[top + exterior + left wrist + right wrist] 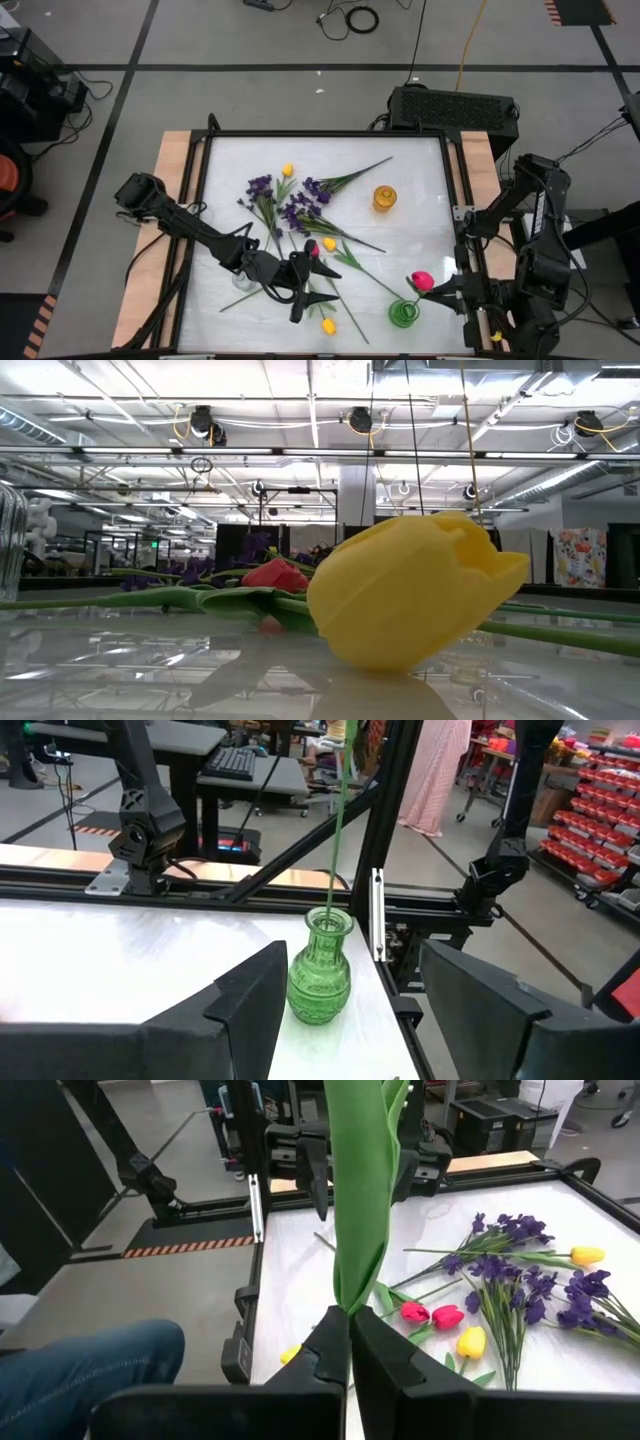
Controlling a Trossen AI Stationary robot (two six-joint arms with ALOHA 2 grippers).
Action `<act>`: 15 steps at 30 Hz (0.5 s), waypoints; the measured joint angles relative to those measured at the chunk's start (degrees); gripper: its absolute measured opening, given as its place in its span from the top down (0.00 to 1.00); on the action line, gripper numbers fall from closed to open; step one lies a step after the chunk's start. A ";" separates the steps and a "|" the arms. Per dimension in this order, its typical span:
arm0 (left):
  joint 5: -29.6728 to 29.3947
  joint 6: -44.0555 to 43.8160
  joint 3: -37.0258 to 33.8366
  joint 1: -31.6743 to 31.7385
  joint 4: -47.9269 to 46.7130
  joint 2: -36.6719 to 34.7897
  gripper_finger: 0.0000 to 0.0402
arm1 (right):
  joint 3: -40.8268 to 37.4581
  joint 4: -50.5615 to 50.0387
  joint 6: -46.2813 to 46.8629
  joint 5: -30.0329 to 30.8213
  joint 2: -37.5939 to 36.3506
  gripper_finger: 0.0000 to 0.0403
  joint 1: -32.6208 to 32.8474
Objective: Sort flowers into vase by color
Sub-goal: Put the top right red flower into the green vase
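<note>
A white bench [420,200] stood on a grey floor [250,90]. A black box [455,108] sat behind its far right corner, cables [350,18] lay beyond, and a jeans-clad leg [90,1355] showed nearby.

Bright, even light all round, coming from ceiling strip lamps [300,455] in the low view. The white surface [420,190] throws a soft sheen from above and carries only faint shadows under the flowers. Down low, the glossy top mirrors the lamps in streaks, and the yellow tulip [410,590] sits so close that it looms huge, its edges soft, while the hall behind stays fairly crisp. In the left wrist view the green vase [320,970] glints, with the dark fingers near the lens blurred. Right wrist view: the green leaf [362,1190] up close is smeared.
</note>
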 joint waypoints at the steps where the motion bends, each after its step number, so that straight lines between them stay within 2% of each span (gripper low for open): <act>1: 0.00 0.02 0.00 -0.01 0.00 0.00 0.42 | 0.00 -0.01 -0.07 -0.69 0.03 0.99 0.00; 15: 0.00 -0.06 0.00 -0.01 -0.98 -0.01 0.42 | 0.00 0.00 -2.03 -5.08 0.12 0.83 0.00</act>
